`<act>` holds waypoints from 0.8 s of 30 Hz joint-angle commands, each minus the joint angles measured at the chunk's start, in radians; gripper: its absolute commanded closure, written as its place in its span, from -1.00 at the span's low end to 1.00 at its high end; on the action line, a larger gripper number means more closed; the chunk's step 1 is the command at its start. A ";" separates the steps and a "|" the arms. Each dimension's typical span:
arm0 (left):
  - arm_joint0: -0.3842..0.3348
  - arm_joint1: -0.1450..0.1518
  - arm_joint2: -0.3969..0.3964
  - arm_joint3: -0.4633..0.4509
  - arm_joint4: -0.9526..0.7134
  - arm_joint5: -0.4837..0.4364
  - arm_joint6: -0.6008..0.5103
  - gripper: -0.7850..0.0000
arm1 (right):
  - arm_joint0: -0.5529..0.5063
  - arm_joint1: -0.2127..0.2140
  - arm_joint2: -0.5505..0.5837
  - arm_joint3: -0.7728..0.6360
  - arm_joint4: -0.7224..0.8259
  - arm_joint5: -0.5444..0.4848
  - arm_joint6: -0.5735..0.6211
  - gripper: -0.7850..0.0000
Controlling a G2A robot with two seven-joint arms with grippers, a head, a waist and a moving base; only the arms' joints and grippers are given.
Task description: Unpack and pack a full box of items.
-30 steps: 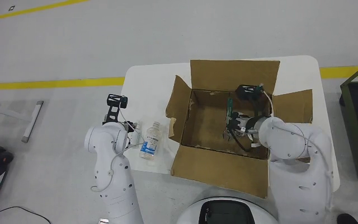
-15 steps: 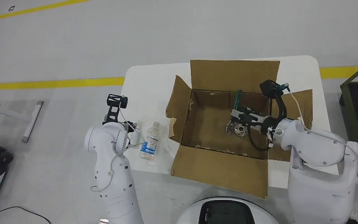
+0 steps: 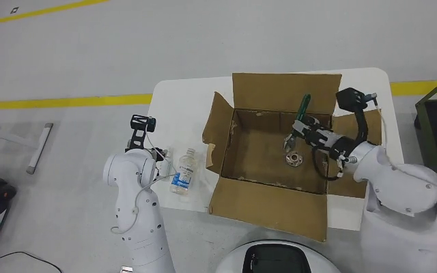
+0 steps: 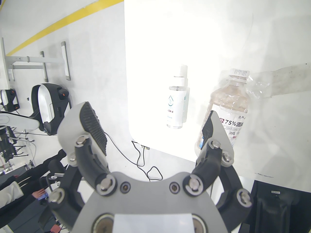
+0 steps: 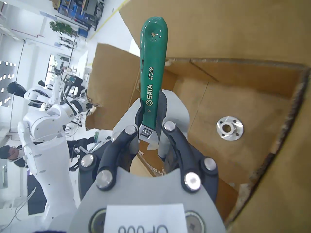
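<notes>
A white table (image 3: 177,92) holds 1 open cardboard box (image 3: 287,87). Above the box, the right gripper (image 5: 150,116) clamps a green wrench (image 5: 152,69). The left gripper (image 4: 149,120) hangs wide open near 2 labelled bottles (image 4: 229,112). 1 metal flange (image 3: 293,160) lies on the box floor.

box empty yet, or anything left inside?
Not empty. A round metal flange lies on the floor of the box. The green wrench is off the floor, clamped in the right gripper.
</notes>
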 commanded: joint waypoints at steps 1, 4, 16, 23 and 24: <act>0.000 0.000 0.000 0.000 0.000 0.000 0.000 -1.00 | 0.010 0.007 0.031 -0.035 0.016 0.012 0.007 1.00; 0.000 0.000 0.000 0.000 0.000 0.000 0.000 -1.00 | 0.025 0.020 0.096 -0.104 0.035 0.017 0.026 1.00; 0.000 0.000 0.000 0.000 0.000 0.000 0.000 -1.00 | 0.073 0.097 0.560 -0.149 0.214 -0.033 0.118 1.00; 0.000 0.000 0.000 0.000 0.000 0.000 0.000 -1.00 | 0.018 0.148 0.716 -0.149 0.220 -0.046 0.230 1.00; 0.000 0.000 0.000 0.000 0.000 0.000 0.000 -1.00 | 0.000 0.153 0.718 -0.149 0.211 -0.055 0.249 1.00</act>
